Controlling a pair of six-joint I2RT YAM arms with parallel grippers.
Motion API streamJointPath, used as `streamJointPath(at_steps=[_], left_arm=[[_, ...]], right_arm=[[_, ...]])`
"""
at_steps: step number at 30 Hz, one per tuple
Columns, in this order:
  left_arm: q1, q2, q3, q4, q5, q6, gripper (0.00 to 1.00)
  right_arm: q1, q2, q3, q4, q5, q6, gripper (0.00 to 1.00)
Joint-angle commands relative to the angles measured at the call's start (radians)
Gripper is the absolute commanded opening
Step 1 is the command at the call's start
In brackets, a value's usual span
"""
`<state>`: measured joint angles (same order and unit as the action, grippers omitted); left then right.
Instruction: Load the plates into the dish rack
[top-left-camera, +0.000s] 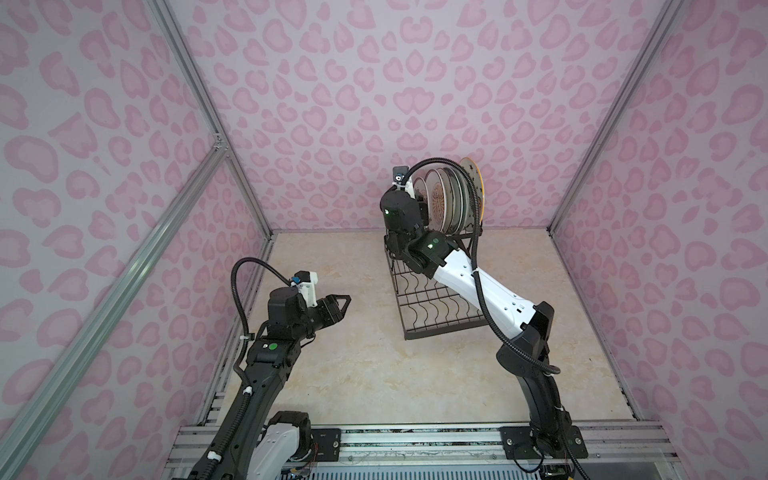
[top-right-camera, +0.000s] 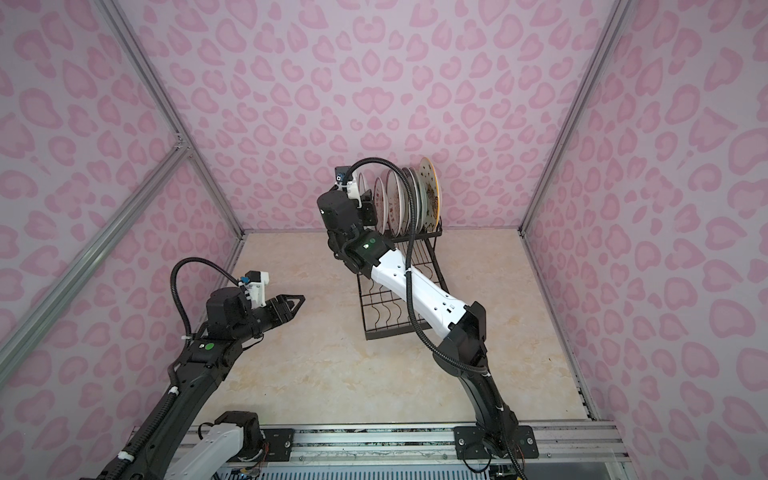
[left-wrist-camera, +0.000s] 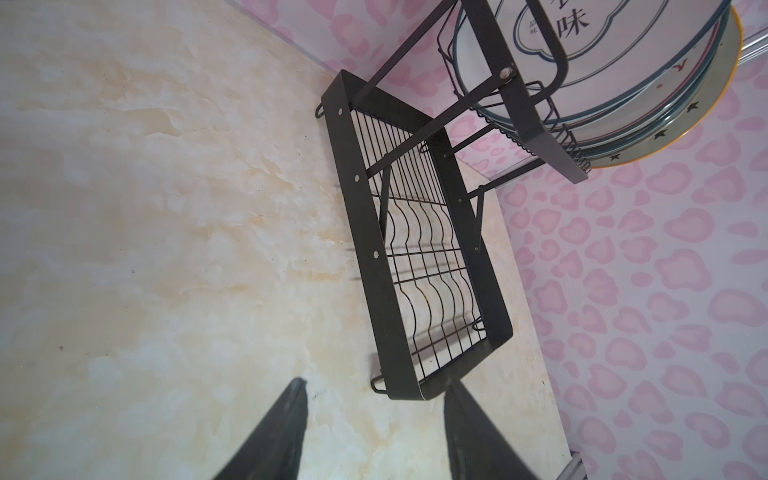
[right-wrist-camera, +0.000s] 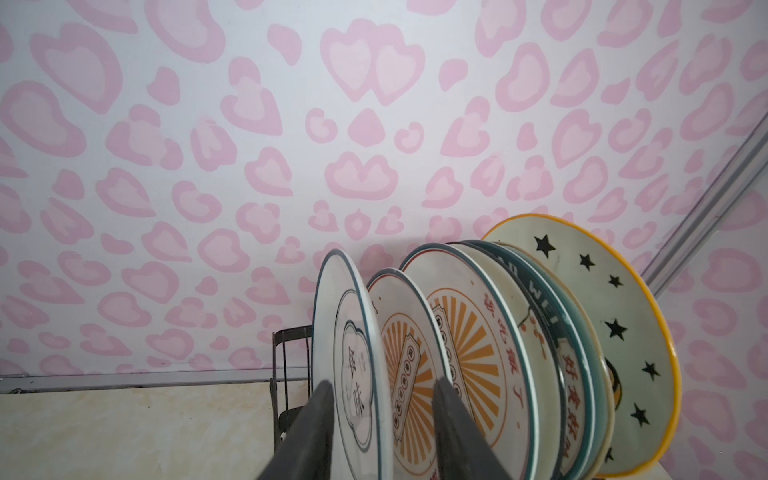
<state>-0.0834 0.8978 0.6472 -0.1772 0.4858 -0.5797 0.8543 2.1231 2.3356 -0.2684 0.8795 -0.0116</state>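
Though the right arm (top-left-camera: 478, 286) partly hides the plates (top-left-camera: 451, 195) in the dish rack (top-left-camera: 442, 329), upper centre of both top views, right fingers (right-wrist-camera: 316, 424) stand parted astride the end plate (right-wrist-camera: 345, 299), left fingers (left-wrist-camera: 282, 428) parted, empty.

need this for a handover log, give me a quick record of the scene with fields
plates: round patterned ceramic plates, standing on edge in the upper basket
rack: black wire two-tier dish rack, lower tray holds no plate
right claw: open, straddling the green-ringed emblem plate at the row's end
left claw: open, empty, above the beige marble tabletop
remaining: no plate seen outside the rack
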Motion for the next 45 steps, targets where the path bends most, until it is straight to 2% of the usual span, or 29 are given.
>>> streamJointPath(at_steps=[1,8,16,20,29,30,31,32,33,39,45], left_arm=[[0.001,0.014,0.017,0.040,-0.007,0.012,0.56],[0.002,0.054,0.073,0.017,-0.023,0.038,0.56],[0.002,0.123,0.148,0.004,-0.035,0.040,0.56],[0.002,0.149,0.185,-0.017,-0.052,0.054,0.56],[0.003,0.213,0.289,-0.070,-0.066,0.096,0.59],[0.002,0.219,0.301,-0.074,-0.071,0.100,0.59],[0.002,0.225,0.310,-0.079,-0.073,0.102,0.60],[0.003,0.229,0.319,-0.082,-0.077,0.105,0.63],[0.005,0.233,0.329,-0.084,-0.078,0.107,0.99],[0.007,0.266,0.382,-0.119,-0.095,0.099,0.97],[0.005,0.270,0.404,-0.170,-0.197,0.076,0.97]], right_arm=[[-0.011,-0.043,-0.041,0.054,-0.072,-0.041,0.40],[-0.066,-0.247,-0.281,0.158,-0.182,-0.061,0.41],[-0.185,-0.466,-0.555,0.196,-0.263,-0.062,0.43],[-0.268,-0.564,-0.684,0.198,-0.287,-0.029,0.51],[-0.475,-0.781,-0.975,0.215,-0.387,0.091,0.61],[-0.493,-0.799,-0.995,0.214,-0.391,0.099,0.65],[-0.509,-0.813,-1.017,0.213,-0.393,0.107,0.75],[-0.520,-0.825,-1.034,0.214,-0.394,0.114,0.85],[-0.533,-0.839,-1.055,0.215,-0.397,0.123,0.97],[-0.601,-0.907,-1.162,0.223,-0.444,0.169,0.98],[-0.664,-0.971,-1.233,0.243,-0.451,0.189,0.98]])
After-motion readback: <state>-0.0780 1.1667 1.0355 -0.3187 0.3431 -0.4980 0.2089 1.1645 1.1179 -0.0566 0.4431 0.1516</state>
